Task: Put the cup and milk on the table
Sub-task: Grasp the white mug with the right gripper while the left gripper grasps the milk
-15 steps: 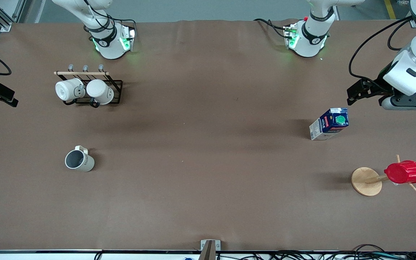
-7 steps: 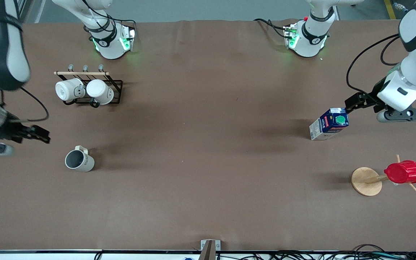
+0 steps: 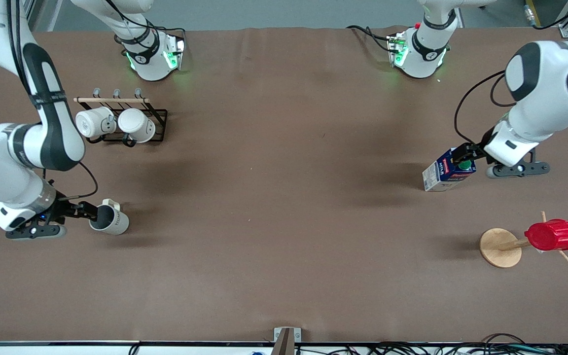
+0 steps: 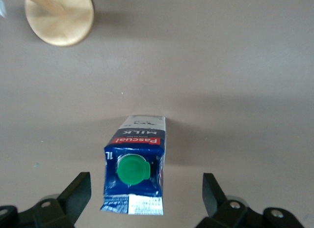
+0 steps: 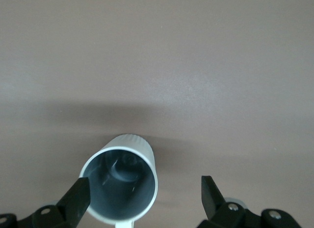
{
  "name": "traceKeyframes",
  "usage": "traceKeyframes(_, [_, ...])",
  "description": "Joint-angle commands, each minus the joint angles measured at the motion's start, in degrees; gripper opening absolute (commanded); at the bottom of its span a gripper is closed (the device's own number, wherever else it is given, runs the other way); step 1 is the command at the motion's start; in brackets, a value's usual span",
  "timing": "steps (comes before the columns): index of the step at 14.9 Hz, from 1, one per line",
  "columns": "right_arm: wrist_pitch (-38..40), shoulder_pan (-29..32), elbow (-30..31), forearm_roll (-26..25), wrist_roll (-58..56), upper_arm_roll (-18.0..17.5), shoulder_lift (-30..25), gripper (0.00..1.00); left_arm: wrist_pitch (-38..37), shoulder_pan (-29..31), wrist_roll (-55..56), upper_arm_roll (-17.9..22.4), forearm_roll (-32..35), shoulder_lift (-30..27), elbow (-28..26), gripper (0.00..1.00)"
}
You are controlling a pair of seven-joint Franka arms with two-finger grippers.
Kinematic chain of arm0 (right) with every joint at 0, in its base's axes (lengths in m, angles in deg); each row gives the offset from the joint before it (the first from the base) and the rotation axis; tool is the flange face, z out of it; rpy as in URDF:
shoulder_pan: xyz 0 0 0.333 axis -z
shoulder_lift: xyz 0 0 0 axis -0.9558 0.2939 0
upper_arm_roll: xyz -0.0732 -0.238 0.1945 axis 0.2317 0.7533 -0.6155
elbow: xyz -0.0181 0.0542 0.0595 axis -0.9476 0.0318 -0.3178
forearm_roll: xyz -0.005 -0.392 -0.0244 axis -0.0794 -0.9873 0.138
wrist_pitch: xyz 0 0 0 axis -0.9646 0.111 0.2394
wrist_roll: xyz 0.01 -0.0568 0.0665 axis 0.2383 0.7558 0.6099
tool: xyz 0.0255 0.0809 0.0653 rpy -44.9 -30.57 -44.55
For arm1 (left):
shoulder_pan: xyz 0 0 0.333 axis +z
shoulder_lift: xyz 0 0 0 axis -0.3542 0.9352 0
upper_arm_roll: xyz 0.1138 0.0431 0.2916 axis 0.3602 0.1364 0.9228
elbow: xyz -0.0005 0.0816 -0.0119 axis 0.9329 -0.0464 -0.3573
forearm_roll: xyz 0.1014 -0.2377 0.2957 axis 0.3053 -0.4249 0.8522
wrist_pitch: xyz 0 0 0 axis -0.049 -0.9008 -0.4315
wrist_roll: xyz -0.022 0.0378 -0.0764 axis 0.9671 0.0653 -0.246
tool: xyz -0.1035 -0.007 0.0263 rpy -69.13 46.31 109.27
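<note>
The cream-white cup [image 3: 110, 221] stands upright on the brown table [image 3: 284, 207] toward the right arm's end. My right gripper [image 3: 91, 212] is open just over its rim. In the right wrist view the cup [image 5: 120, 186] sits between the fingers, close to one fingertip [image 5: 77, 197], and my right gripper [image 5: 144, 198] is empty. The blue and white milk [image 3: 445, 173] stands toward the left arm's end. My left gripper [image 3: 463, 158] is open over its green cap. In the left wrist view the milk [image 4: 135, 176] lies between the spread fingers of my left gripper [image 4: 145, 198], untouched.
A black rack [image 3: 158, 118] with two white mugs [image 3: 116, 124] stands farther from the front camera than the cup. A wooden stand [image 3: 500, 247] bearing a red ribbed cup [image 3: 551, 235] is nearer the front camera than the milk; its base shows in the left wrist view [image 4: 60, 15].
Both arms have swung in and come down. The right gripper has reached the cup from the table's end; the left gripper has moved over the milk's top. Cup and milk have not moved.
</note>
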Motion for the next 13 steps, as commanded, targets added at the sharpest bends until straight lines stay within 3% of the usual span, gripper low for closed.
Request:
traceKeyframes(1, [-2.4, 0.1, 0.5, -1.7, -1.0, 0.4, 1.6, 1.00, 3.9, 1.4, -0.6, -0.2, 1.2, -1.9, -5.3, 1.00])
traceKeyframes(4, [-2.7, 0.1, 1.1, -4.5, -1.0, 0.4, 3.3, 1.00, 6.3, 2.3, -0.6, -0.4, 1.2, -2.0, -7.7, 1.00])
traceKeyframes(7, [-8.2, 0.0, 4.5, -4.5, -0.9, 0.3, 3.5, 0.85, 7.4, 2.3, -0.6, -0.4, 1.2, -2.0, -9.0, 1.00])
traceKeyframes(8, [-8.5, 0.1, 4.6, -4.5, -0.9, 0.3, 4.0, 0.74, 7.4, 2.3, -0.6, -0.4, 1.2, -2.0, -9.1, 1.00])
traceKeyframes(12, [-7.9, 0.0, 4.2, -4.3, -0.1, 0.3, 4.0, 0.08, 7.4, 2.2, -0.6, -0.4, 1.2, -2.0, -10.0, 1.00])
traceKeyframes(13, [-7.9, 0.1, 4.0, -4.2, 0.9, 0.3, 4.0, 0.00, 7.4, 2.2, -0.6, -0.4, 1.2, -2.0, -10.2, 1.00])
